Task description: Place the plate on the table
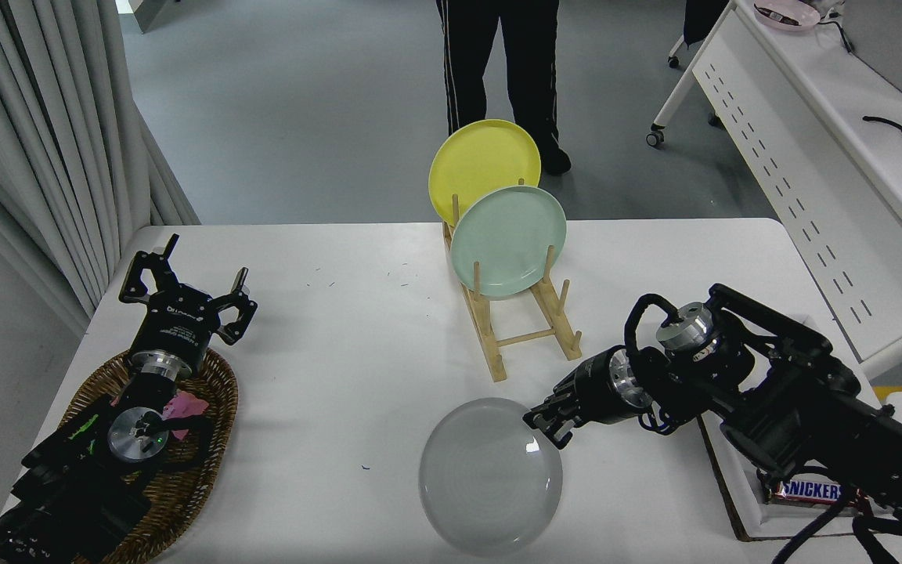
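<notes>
Our right claw (549, 427) was pinched shut on the far right edge of the grey plate (490, 476), low down by the table (326, 376). The plate looked almost flat on the table near our front edge, though we could not tell if its held side was touching yet. So we think the job was nearly done: the plate was out of the rack, and all that was left was to let go and pull the claw away. Just behind the plate stood the wooden rack (525, 325) with a mint green plate (507, 241) and a yellow plate (484, 166) in it. To the right lay a white tray (721, 470) with a candy bar (809, 491). Nothing blocked the way. Our left claw (185, 301) sat parked far off, spread open above a brown basket (177, 478). A person's legs (502, 70) stood past the table.
</notes>
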You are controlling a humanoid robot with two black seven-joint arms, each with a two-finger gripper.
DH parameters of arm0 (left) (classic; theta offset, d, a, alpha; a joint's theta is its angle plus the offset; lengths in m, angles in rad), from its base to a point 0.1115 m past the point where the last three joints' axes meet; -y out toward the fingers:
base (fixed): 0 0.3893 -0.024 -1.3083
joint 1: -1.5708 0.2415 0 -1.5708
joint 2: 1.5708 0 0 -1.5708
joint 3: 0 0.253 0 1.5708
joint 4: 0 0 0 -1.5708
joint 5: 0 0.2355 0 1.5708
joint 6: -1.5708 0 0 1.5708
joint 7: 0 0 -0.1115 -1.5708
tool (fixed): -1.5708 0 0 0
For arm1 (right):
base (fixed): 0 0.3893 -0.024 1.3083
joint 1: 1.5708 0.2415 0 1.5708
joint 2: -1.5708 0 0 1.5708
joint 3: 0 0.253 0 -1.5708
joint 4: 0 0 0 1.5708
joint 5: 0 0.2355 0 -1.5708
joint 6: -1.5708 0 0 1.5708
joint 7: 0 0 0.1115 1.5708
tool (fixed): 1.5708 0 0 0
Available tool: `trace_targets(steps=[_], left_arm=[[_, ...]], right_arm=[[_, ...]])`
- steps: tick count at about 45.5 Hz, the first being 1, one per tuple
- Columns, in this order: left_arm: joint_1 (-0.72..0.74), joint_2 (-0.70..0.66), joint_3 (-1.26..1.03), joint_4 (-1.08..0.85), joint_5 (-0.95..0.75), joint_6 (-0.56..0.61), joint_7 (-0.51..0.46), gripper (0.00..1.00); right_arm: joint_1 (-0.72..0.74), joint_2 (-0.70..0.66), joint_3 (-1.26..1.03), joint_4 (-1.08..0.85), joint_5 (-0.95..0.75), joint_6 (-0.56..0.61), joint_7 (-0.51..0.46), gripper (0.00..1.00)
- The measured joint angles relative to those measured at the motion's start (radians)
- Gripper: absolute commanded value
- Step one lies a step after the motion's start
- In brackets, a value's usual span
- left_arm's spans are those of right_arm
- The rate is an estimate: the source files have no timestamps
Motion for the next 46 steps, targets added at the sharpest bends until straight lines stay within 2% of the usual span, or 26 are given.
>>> trace_targets(steps=[46], left_arm=[[0.0,0.0,0.0,0.0,0.0,0.0,-0.001,1.0]], right_arm=[[0.009,0.046,0.01,-0.081,-0.026,0.0,-0.003,0.0]])
